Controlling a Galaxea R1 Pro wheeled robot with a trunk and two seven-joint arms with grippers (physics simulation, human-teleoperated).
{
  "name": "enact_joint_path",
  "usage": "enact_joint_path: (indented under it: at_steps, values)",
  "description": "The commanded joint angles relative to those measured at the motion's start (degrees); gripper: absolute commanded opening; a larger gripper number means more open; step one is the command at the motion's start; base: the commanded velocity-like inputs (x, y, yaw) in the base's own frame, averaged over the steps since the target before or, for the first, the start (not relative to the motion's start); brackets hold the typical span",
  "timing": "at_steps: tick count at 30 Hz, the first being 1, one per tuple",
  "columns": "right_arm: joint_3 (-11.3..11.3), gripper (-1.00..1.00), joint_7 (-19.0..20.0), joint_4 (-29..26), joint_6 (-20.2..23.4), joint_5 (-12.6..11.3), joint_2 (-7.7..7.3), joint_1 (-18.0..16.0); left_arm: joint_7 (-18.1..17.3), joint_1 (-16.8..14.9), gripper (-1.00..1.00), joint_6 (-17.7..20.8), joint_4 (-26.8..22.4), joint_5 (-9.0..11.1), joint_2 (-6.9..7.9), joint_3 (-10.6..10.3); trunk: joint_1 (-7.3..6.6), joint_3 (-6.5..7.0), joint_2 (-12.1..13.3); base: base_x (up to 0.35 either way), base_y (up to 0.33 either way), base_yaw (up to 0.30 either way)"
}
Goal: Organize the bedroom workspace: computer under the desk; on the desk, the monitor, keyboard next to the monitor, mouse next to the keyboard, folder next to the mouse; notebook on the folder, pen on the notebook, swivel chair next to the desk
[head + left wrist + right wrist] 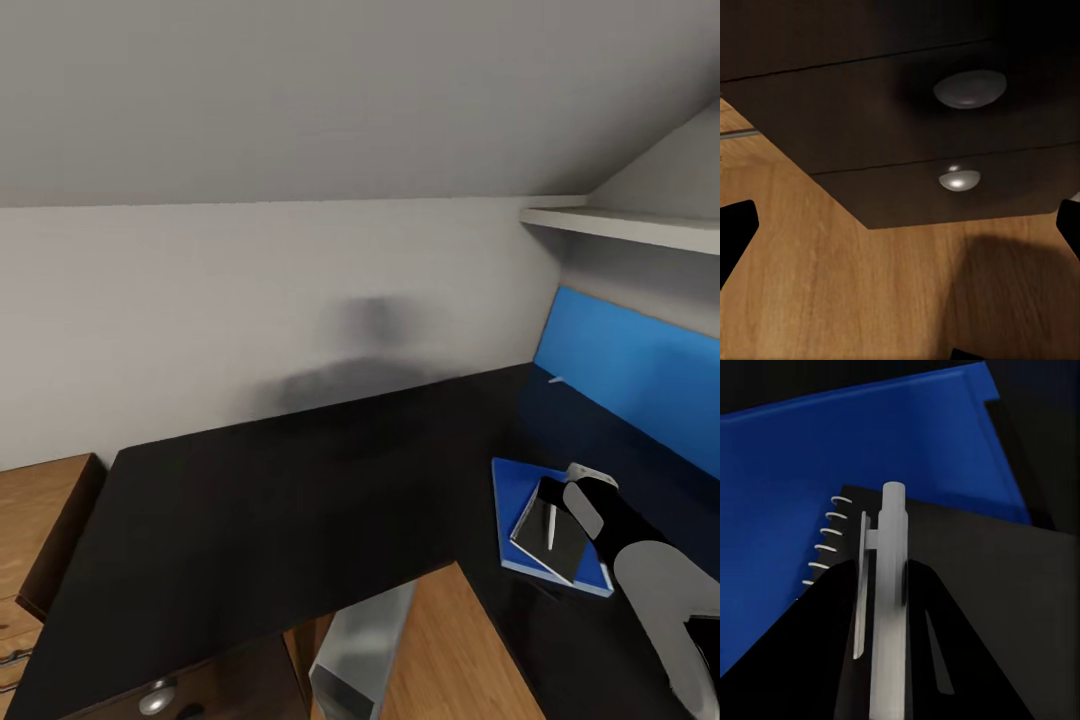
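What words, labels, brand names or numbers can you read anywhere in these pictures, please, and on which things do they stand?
None can be read.
Folder: plain blue cover, no lettering.
Notebook: dark, unmarked cover with a spiral binding.
Pen: plain white barrel and clip, no print.
Desk, its blue back panel and the drawer knobs: no text or signs.

The black L-shaped desk [260, 500] carries a blue folder [512, 492] lying flat just before its blue back panel [630, 375]. Farther along that panel, in the corner, a small pale object [556, 380] rests on the top, too small to identify. The desk stands on wooden floor [450, 650].
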Motion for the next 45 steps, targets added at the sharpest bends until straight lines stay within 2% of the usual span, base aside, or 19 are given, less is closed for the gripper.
enact_joint_path:
  at_steps: [1,5,8,9,25,30,35,40,41,45]
  values:
    - [0.0,-1.0,-0.4,-0.1,0.2,-0.5,-0.01,0.0,0.3,0.0,1.0,-0.1,-0.1,-0.1,0.01,-0.1,-0.22,0.14,0.4,0.0,0.0,0.0]
    - [0.1,-1.0,-0.4,-0.1,0.3,-0.5,0.01,0.0,0.4,0.0,1.0,-0.1,-0.1,-0.1,0.01,-0.1,-1.1,0.86,2.0,0.0,0.0,0.0]
    - [0.1,-1.0,-0.4,-0.1,0.3,-0.5,0.0,0.0,0.4,0.0,1.0,-0.1,-0.1,-0.1,0.01,-0.1,-1.1,0.86,2.0,0.0,0.0,0.0]
    - [0.1,1.0,-0.4,-0.1,0.3,-0.5,0.0,0.0,0.4,0.0,1.0,-0.1,0.0,-0.1,0.01,-0.1,-1.1,0.86,2.0,0.0,0.0,0.0]
    - [0.1,1.0,-0.4,-1.1,0.2,-0.6,0.1,0.0,0.4,0.0,1.0,0.0,0.0,-0.1,0.01,0.1,-1.1,0.86,2.0,0.0,0.0,0.0]
    - [1.5,1.0,-0.8,-11.1,1.3,-0.7,0.83,2.0,0.3,0.0,1.0,0.1,0.0,-0.1,0.04,0.0,-1.1,0.86,2.0,-0.169,0.0,0.0]
    - [2.6,1.0,-3.0,-24.1,4.7,-0.6,2.66,8.7,0.3,0.0,1.0,0.2,0.0,0.0,0.03,-0.1,-1.1,0.86,2.0,-0.292,0.0,0.0]
    - [3.0,1.0,-7.8,-34.9,7.2,-0.7,5.36,14.2,0.3,0.0,1.0,0.3,0.1,0.0,0.06,-0.1,-1.1,0.86,2.0,-0.322,0.0,0.0]
    - [3.6,1.0,-9.5,-38.5,7.8,-0.6,6.66,16.3,0.3,0.0,1.0,0.3,0.2,0.0,0.07,-0.1,-1.1,0.86,2.0,-0.33,0.0,0.0]
    - [7.2,1.0,-11.6,-44.3,8.3,-0.6,9.0,19.9,0.3,0.0,1.0,0.4,0.2,0.0,0.08,-0.1,-1.1,0.86,2.0,-0.332,0.0,0.0]
